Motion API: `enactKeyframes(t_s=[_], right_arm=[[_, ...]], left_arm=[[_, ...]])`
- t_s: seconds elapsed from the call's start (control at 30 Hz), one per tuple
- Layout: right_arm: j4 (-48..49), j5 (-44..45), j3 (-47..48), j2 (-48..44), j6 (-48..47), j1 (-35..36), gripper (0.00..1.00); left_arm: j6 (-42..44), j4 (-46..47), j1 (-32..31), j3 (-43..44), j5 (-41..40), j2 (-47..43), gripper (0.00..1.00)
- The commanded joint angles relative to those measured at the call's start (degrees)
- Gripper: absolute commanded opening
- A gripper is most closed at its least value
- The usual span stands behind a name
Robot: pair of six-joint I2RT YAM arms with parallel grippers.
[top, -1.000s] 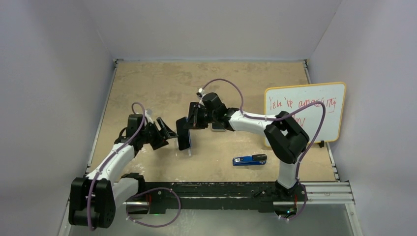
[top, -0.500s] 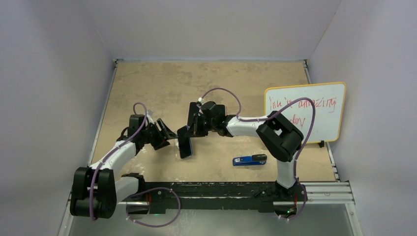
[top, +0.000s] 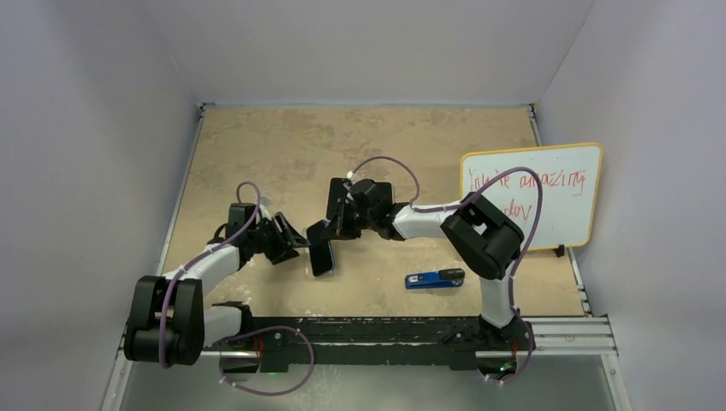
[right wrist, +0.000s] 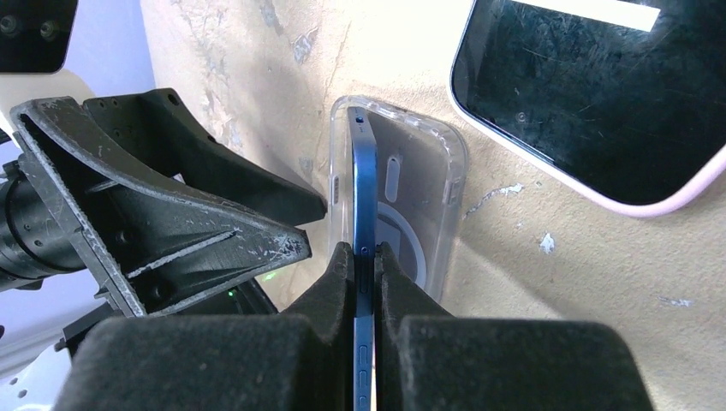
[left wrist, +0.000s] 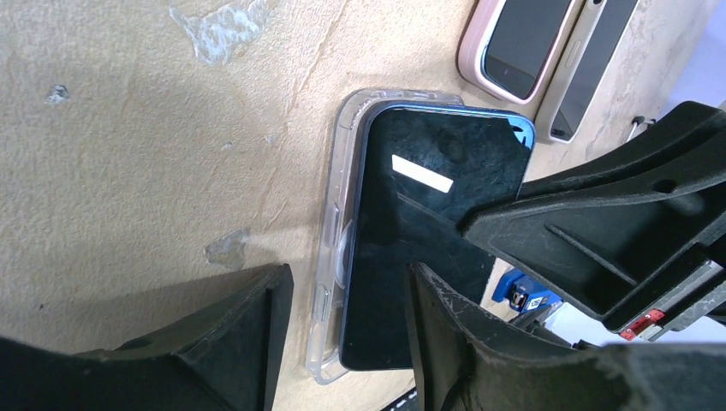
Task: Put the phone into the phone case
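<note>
Phone change: the phone (top: pixel 322 255) is lower and closer to the near edge of the counter (top: pixel 257 145) than 1 s ago, when it was held higher and more upright.
Right arm change: its elbow has swung left, away from the whiteboard (top: pixel 548 214).
Left arm change: its forearm has dropped flatter toward the counter, and its tip stays just left of the phone.
Unmoved: the whiteboard and the blue-and-black item (top: pixel 435 278) lie where they were.
Right fingers (top: pixel 334 224): clenched on the phone's 2 flat faces, grasping it edge-up.
Left fingers (top: pixel 289 237): half open and closing at the near end of the phone case (right wrist: pixel 424 188), gripping nothing. Whether they touch it I cannot tell.
Phone position: tilted over the clear phone case, which lies flat on the counter. 1 long edge is down along the case's side wall and the other is raised, so the phone is not yet seated flat.
Arms: 2.
Phones: 2, the blue one in the grip and 1 pink-cased phone (right wrist: pixel 591 94) lying screen-up just beyond the case.
Clear cases: 1.
Dark slab (left wrist: pixel 591 51): 1, beside the pink-cased phone, and I cannot tell what it is.
Whiteboards: 1, with red writing, standing at the right edge.
Blue-and-black items: 1, well apart from the case, toward the near right.
</note>
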Motion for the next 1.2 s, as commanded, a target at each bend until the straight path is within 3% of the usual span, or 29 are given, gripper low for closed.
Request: enactKeyframes(t_s=[0.0, 0.27, 0.8, 1.0, 1.17], right_arm=[[-0.86, 0.22, 0.2, 2.14, -0.72, 1.33, 0.0], [2.04, 2.77, -1.75, 1.84, 1.11, 2.53, 0.0], [5.18, 6.75, -5.73, 1.19, 3.85, 4.65, 0.0], [3.8, 7.99, -8.23, -1.47, 3.19, 5.03, 0.06], [-0.16, 8.57, -7.26, -4.46, 0.92, 5.14, 0.19]], left_arm=[[0.93, 3.17, 0.25, -1.15, 1.22, 0.55, 0.51], [0.62, 3.84, -0.16, -2.08, 2.49, 0.6, 0.43], [-4.37, 7.23, -2.41, -5.03, 6.47, -2.17, 0.38], [-5.33, 6.44, -3.04, -5.74, 7.33, -4.07, 0.36], [-5.71, 4.09, -3.09, -5.05, 7.03, -5.6, 0.36]])
